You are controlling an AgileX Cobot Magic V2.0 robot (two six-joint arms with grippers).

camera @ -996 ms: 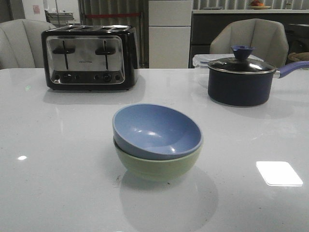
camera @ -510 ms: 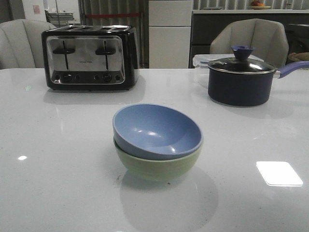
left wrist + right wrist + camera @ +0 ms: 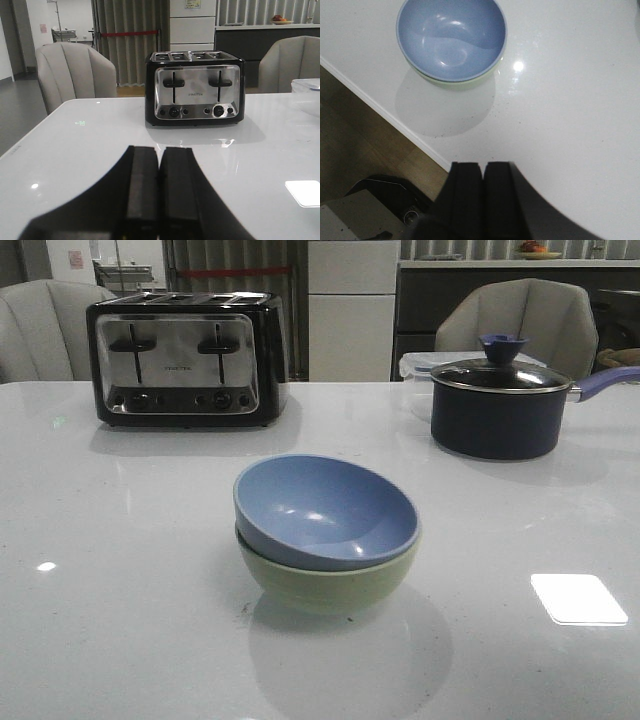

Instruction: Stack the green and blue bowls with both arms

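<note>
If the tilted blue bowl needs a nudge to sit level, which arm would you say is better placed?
Probably the right: its claw looks down on the blue bowl in the green bowl; the left claw faces the toaster.

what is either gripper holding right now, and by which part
Nothing is held. The left gripper and right gripper are both shut and empty, clear of the blue bowl sitting in the green bowl.

The front view looks level and forward across the surface (image 3: 120, 570), close to the stacked bowls (image 3: 326, 532), toaster (image 3: 185, 360) and saucepan (image 3: 497, 400) behind. The left wrist view sits low, facing the toaster (image 3: 195, 89). The right wrist view looks steeply down on the bowls (image 3: 451, 41), shared with the front view.
</note>
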